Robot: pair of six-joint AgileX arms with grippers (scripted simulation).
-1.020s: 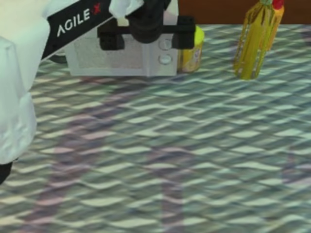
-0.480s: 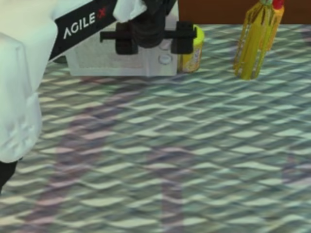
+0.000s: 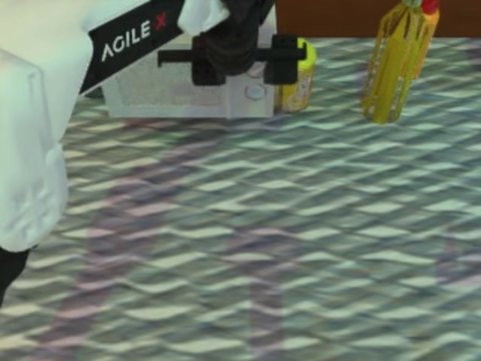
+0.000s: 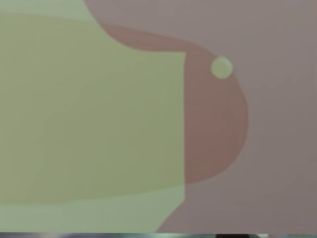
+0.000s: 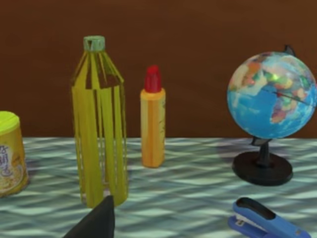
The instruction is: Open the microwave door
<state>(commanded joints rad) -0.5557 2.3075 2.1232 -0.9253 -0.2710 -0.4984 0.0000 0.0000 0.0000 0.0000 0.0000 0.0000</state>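
Observation:
The microwave [image 3: 188, 101] stands at the table's back left, pale grey-white, with a round knob [image 3: 255, 92] on its right front panel. The microwave door [image 3: 154, 86] with its speckled mesh window lies flat and shut against the front. My left gripper [image 3: 244, 69] hangs in front of the microwave's upper right part, open, its black fingers [image 3: 204, 71] set wide apart on either side of the door's right edge and the knob panel. The left wrist view shows only flat pale and pinkish surfaces up close. My right gripper [image 5: 99, 220] is out of the top view, parked low at the right.
A yellow canister [image 3: 297, 83] stands touching the microwave's right side. A ribbed yellow bottle [image 3: 394, 64] is farther right, beside an orange tube with a red cap [image 5: 152, 119]. A globe [image 5: 270, 99] and a blue stapler [image 5: 262, 220] stand to the right. Patterned cloth covers the table.
My left gripper has shifted only slightly in front of the microwave in the top view. Its left finger has slid inward, narrowing the gap. The door has not moved.

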